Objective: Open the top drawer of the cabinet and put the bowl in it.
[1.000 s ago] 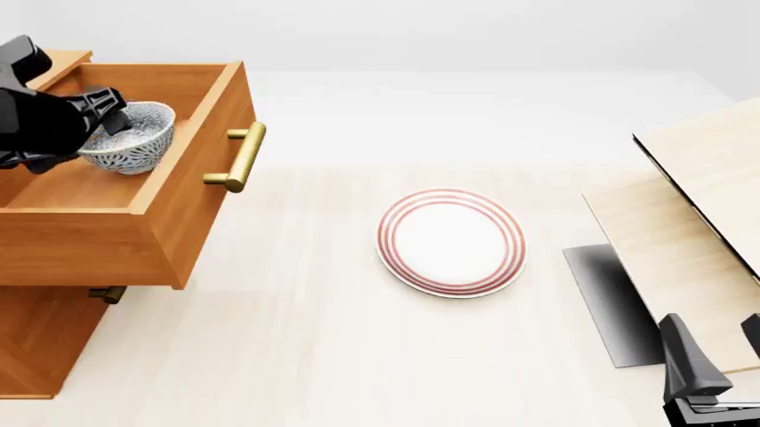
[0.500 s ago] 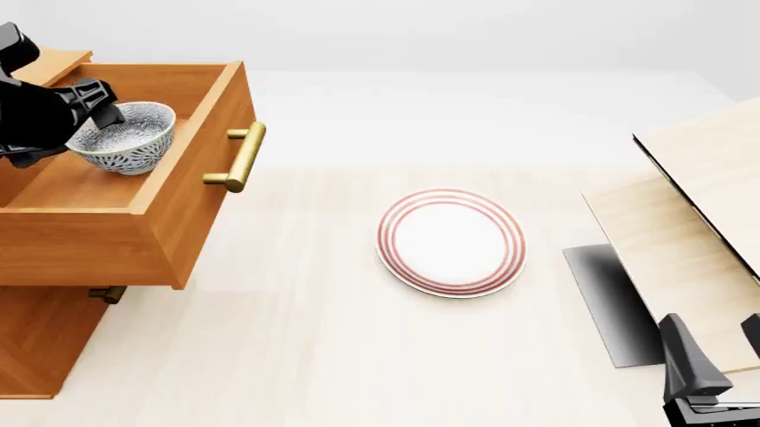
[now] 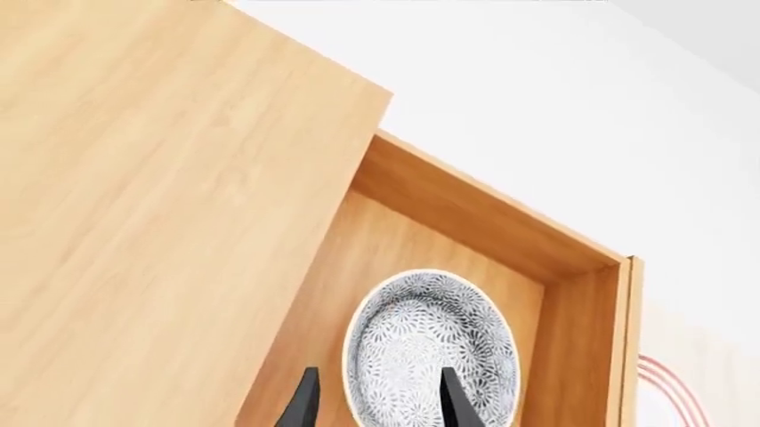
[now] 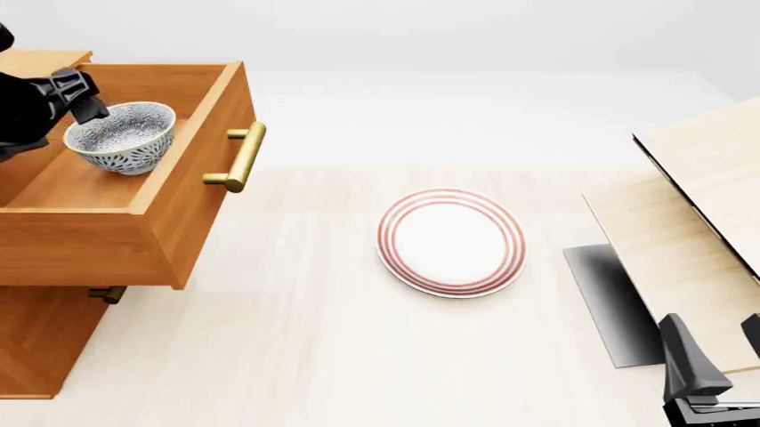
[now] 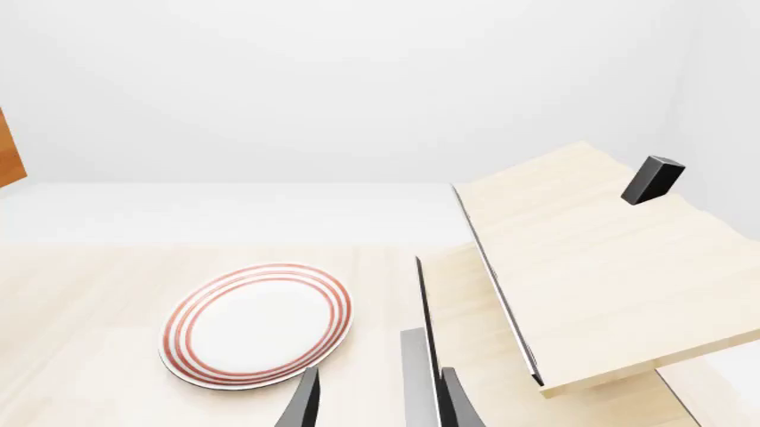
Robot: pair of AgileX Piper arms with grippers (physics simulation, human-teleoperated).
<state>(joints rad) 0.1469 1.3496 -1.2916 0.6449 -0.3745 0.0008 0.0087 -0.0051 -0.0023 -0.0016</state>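
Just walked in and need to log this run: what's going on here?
The top drawer of the cabinet stands pulled open, and the bowl sits upright inside it. The left gripper is open just above the bowl's rim, holding nothing. The right gripper is open too, low at the near right by the pale wood unit. A red-ringed plate lies untouched on the table.

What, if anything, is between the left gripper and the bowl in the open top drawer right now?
Nothing visible. The bowl sits upright on the floor of the open top drawer, and the left gripper hangs just above its rim, fingers open and straddling one side. The plate lies on the table, well clear.
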